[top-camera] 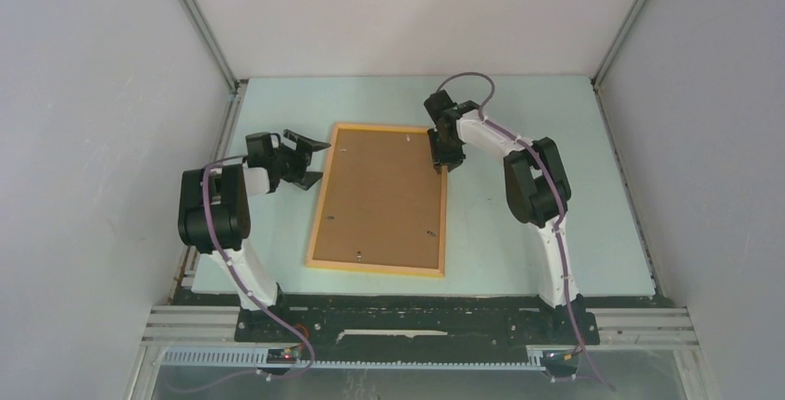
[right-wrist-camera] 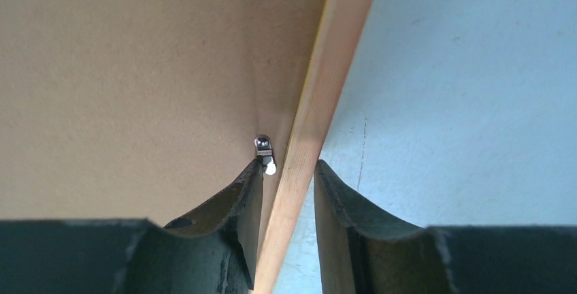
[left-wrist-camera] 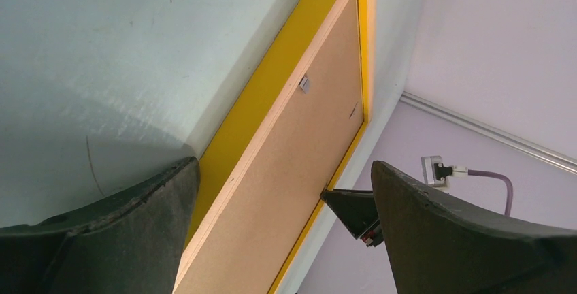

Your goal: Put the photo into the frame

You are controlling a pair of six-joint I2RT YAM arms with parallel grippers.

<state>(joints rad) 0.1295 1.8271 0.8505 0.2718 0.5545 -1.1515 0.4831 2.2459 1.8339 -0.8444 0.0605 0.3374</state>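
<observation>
Right hand (right-wrist-camera: 289, 168) is lowered onto the right rail of the frame (right-wrist-camera: 306, 137), close to its far-right corner. One finger is set on each side of the rail: inner one over the backing board (top-camera: 384, 192), just beside a small metal clip (right-wrist-camera: 263, 145), outer one over the desk (top-camera: 370, 99). Both fingers are seen tight vs. the wood, but whether the rail is actually clamped cannot be told. Frame is laid flat, back up, at mid desk btwn the two arms, w/ the brown board seated inside its rails. Left hand (left-wrist-camera: 284, 166) is held wide apart and released, nothing btwn its fingers, just left of the frame's far-left corner
</observation>
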